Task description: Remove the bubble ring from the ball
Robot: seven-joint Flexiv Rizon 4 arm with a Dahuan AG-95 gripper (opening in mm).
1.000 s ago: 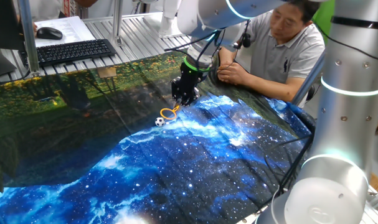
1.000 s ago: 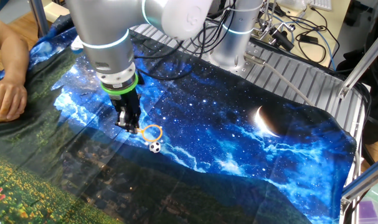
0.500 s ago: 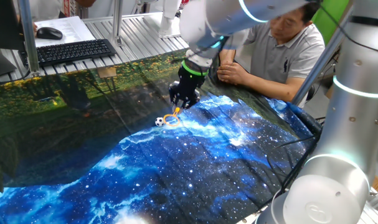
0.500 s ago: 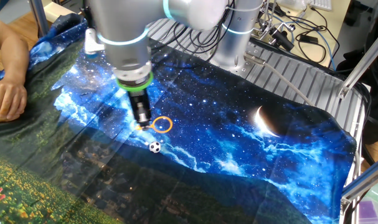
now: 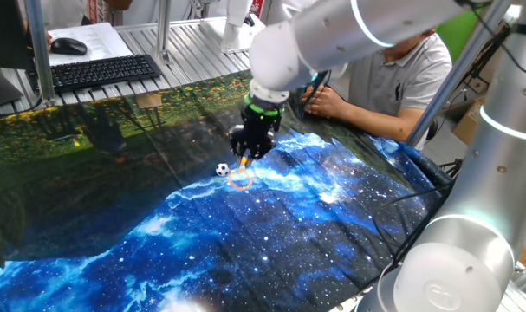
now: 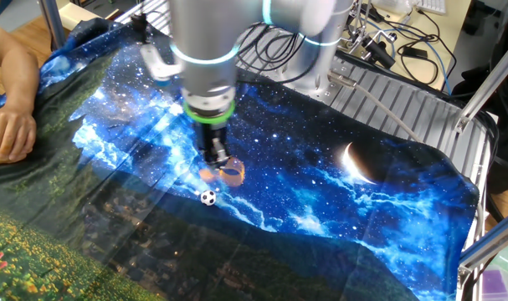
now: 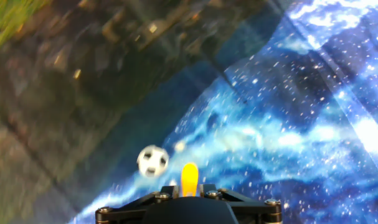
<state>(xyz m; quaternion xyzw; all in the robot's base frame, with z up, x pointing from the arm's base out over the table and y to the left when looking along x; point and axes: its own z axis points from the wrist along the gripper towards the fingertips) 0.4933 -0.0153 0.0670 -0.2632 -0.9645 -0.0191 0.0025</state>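
Note:
The ball (image 5: 222, 170) is tiny, black and white, and sits alone on the blue starry cloth; it also shows in the other fixed view (image 6: 207, 197) and the hand view (image 7: 152, 160). The bubble ring (image 5: 239, 179) is a thin orange hoop, held by its handle and hanging off the ball, just right of it. In the other fixed view the ring (image 6: 229, 173) hangs above and right of the ball. My gripper (image 5: 247, 156) is shut on the ring's handle (image 7: 189, 179); it also shows in the other fixed view (image 6: 218, 159).
A seated man rests his hands (image 5: 323, 102) on the table's far edge, close behind the arm; his forearm (image 6: 11, 109) lies at the left in the other fixed view. A keyboard (image 5: 105, 71) and mouse (image 5: 68, 46) sit at the back left. The cloth (image 6: 337, 192) covers the table.
The gripper has swung the ring away from the ball and lifted it slightly, moving right in the other fixed view. The ball has stayed in place.

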